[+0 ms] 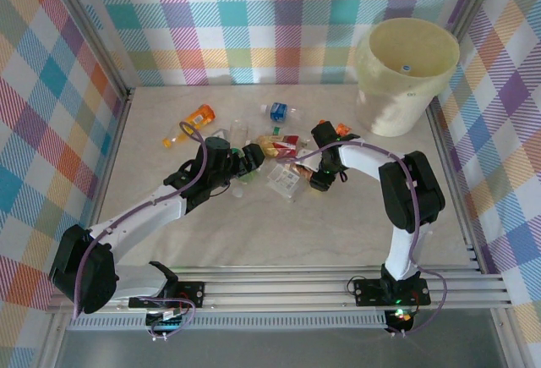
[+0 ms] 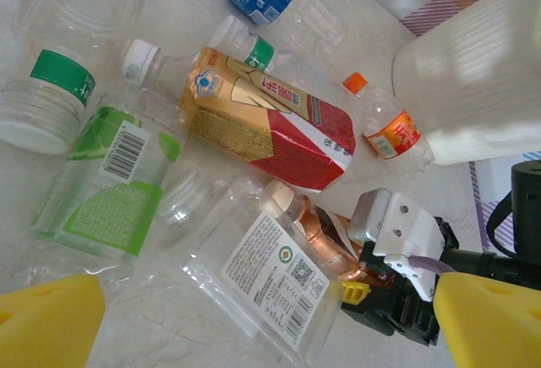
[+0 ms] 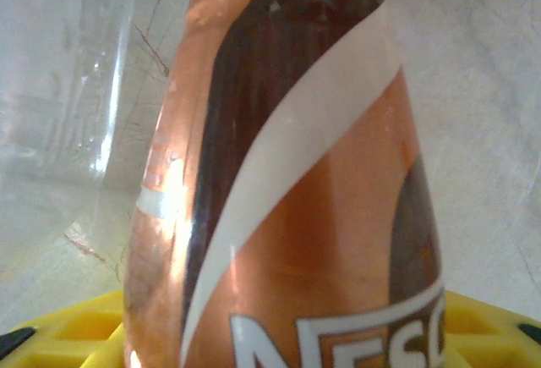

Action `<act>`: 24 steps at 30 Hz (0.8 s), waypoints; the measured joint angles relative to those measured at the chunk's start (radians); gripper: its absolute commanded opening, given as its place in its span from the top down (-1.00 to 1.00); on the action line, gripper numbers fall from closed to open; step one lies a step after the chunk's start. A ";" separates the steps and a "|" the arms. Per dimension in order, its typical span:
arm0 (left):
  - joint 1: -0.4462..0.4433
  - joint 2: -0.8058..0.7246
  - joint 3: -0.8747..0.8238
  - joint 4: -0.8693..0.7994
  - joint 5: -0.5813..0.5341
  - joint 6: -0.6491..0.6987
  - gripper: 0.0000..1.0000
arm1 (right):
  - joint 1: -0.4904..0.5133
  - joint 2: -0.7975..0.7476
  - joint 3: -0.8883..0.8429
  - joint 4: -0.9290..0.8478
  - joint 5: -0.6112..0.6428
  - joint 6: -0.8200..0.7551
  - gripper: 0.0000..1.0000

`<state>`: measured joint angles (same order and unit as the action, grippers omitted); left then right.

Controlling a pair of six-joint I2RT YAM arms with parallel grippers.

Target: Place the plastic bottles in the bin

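Note:
Several plastic bottles lie in a heap mid-table. The round cream bin (image 1: 406,80) stands at the far right, also seen in the left wrist view (image 2: 473,80). My right gripper (image 1: 321,177) (image 2: 372,282) is shut on a copper-brown bottle (image 2: 314,234) (image 3: 287,216), which rests against its yellow pad (image 3: 68,334). My left gripper (image 1: 254,158) (image 2: 270,334) hangs open, yellow fingertips (image 2: 46,321) wide apart over a clear bottle with a white label (image 2: 270,279) (image 1: 286,180). A red-and-yellow carton (image 2: 266,123) lies just beyond it.
A green-labelled bottle (image 2: 110,182), a blue-labelled one (image 1: 278,111) and a small orange-capped one (image 2: 385,127) lie around the heap. One orange bottle sits to the far left. The bin holds a blue-capped bottle (image 1: 406,68). Checked walls enclose the table.

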<state>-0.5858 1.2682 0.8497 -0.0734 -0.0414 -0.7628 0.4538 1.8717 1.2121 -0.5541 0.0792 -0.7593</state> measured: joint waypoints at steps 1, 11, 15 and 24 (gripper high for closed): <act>0.000 0.000 0.000 0.000 0.000 0.000 -1.00 | 0.000 -0.003 -0.004 0.004 0.000 0.010 0.04; 0.000 0.001 0.000 0.014 0.029 0.000 -1.00 | 0.000 -0.205 -0.147 0.078 -0.056 0.105 0.20; 0.000 0.001 0.000 0.040 0.061 0.006 -1.00 | 0.000 -0.285 -0.203 0.149 -0.074 0.172 0.21; 0.000 0.001 0.032 0.084 0.153 0.044 -1.00 | -0.001 -0.365 -0.226 0.301 -0.104 0.386 0.32</act>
<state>-0.5858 1.2690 0.8822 0.0109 0.1112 -0.7185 0.4530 1.5066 0.9859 -0.2527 -0.0246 -0.3733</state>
